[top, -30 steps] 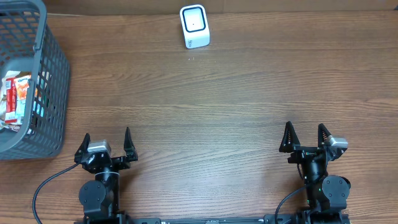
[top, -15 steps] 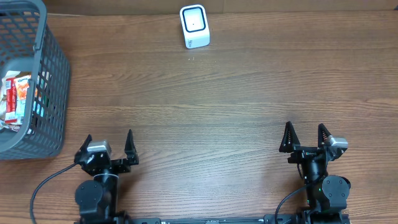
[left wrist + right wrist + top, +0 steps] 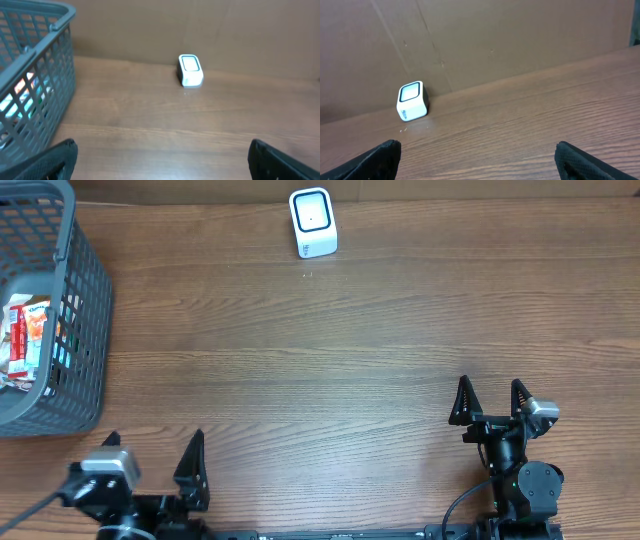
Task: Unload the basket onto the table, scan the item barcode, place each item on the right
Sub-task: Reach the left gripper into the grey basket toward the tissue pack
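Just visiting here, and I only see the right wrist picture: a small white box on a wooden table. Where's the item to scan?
Observer: Overhead, a grey basket stands at the table's left edge with packets inside.
Operator: Is an arm holding one?
Observer: No, the left gripper is open and empty, on the basket's side.
Operator: And my white box?
Observer: The white box stands at the far edge, apart from the basket.

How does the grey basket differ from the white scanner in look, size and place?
The basket is grey with lattice walls; the scanner is a white closed box. The basket is far larger than the scanner. The basket stands at the left edge of the table and holds packets; the scanner stands near the far edge, holding nothing. Both rest upright on that wooden table.
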